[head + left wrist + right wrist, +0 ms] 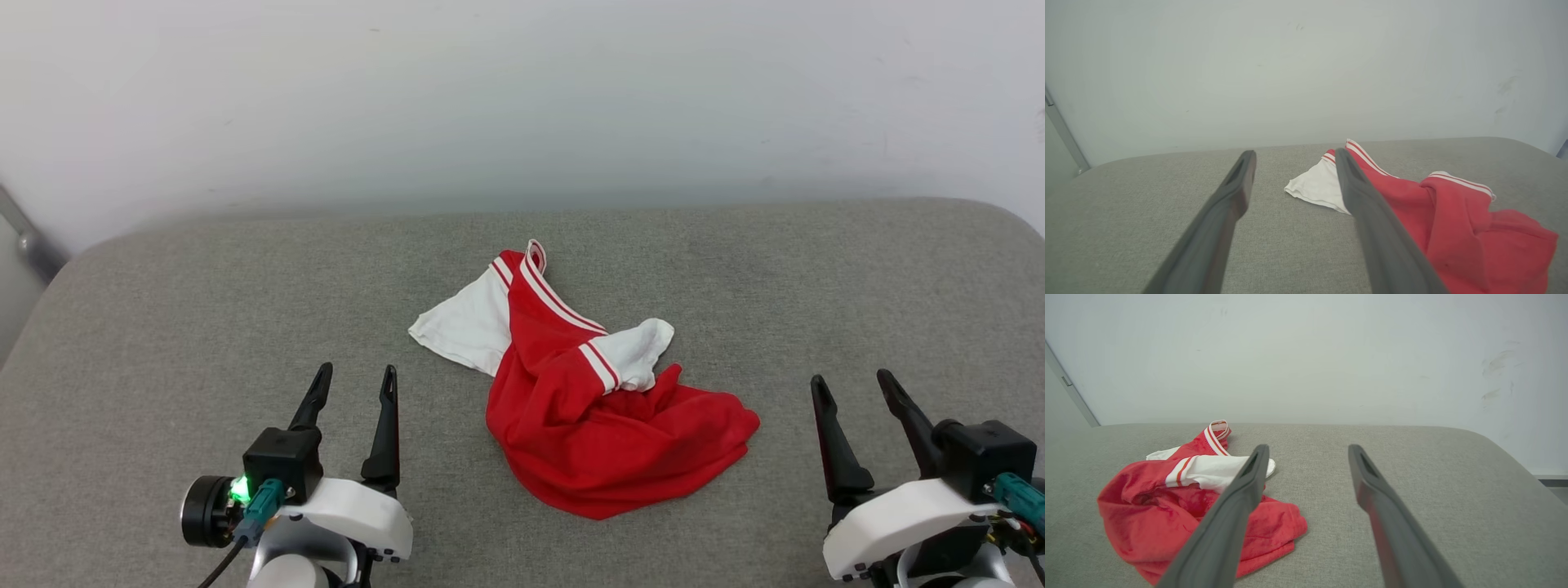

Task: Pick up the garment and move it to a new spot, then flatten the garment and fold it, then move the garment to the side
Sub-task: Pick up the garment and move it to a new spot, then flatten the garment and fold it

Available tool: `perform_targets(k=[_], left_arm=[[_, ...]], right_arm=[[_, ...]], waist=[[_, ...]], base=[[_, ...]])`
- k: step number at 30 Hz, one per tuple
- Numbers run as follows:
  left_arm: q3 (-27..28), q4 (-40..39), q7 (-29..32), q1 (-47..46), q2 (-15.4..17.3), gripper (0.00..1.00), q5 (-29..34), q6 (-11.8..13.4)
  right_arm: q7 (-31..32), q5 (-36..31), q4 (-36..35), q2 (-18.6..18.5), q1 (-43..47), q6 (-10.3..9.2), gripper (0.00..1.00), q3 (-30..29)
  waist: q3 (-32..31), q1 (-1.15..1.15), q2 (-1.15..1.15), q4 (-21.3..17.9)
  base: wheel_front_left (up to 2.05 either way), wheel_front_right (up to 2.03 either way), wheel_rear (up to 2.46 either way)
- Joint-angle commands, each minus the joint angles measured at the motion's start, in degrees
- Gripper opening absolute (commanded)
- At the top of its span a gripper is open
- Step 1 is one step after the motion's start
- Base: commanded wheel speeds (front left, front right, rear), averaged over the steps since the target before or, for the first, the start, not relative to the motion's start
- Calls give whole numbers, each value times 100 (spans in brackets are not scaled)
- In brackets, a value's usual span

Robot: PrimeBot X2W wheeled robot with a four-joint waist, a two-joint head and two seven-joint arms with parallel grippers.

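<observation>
A red T-shirt (588,425) with white sleeves lies crumpled near the middle of a grey fabric cushion (163,310), in front of a plain pale wall (522,98). One white sleeve (465,327) is spread flat toward the robot's left, and the other (641,351) is bunched on top of the red cloth, its edge trimmed with red and white stripes. A striped band (535,253) pokes up at the far end of the heap, and the red body pools nearer the robot. No print shows on the visible folds. The left tool (357,371) sits at the lower left, well above the cushion, its two dark fingers spread wide and empty, a short way from the shirt's white sleeve. The right tool (851,377) sits at the lower right, also wide and empty, clear of the red hem. From the left wrist, the left tool (1294,153) frames cushion and part of the white sleeve, with the shirt's red body off to its right – one finger overlaps it in the picture. From the right wrist, the right tool (1308,448) frames bare cushion, with the shirt (1151,514) to its left.
</observation>
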Motion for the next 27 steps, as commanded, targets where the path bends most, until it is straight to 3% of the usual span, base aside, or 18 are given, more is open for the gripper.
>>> perform_targets(k=[1, 10, 16, 21, 27], left_arm=[[-17, -26, 21, 14, 31, 100, 34, 27], [-19, -37, 49, -39, 36, 100, -62, 34], [-52, -72, 39, -122, 7, 100, -73, 48], [-114, -156, 2, -290, -48, 100, -7, -1], [-219, -223, -61, -565, -270, 100, 68, -43]], right_arm=[[-3, 45, -40, 12, 38, -3, 100, 12], [18, 36, -54, 12, 1, -4, 100, 65], [356, 74, 178, 4, -123, -3, 100, -248], [1411, 489, 882, -364, -581, -3, 100, -549], [2977, 1196, 1656, -908, -1455, -3, 100, -153]], waist=[[3, 0, 0, 0], [6, 0, 0, -17], [74, 0, 0, 50], [353, 0, 0, 231], [814, 0, 0, 579]], base=[[0, 0, 0], [0, 0, 0], [0, 0, 0], [0, 0, 0], [0, 0, 0]])
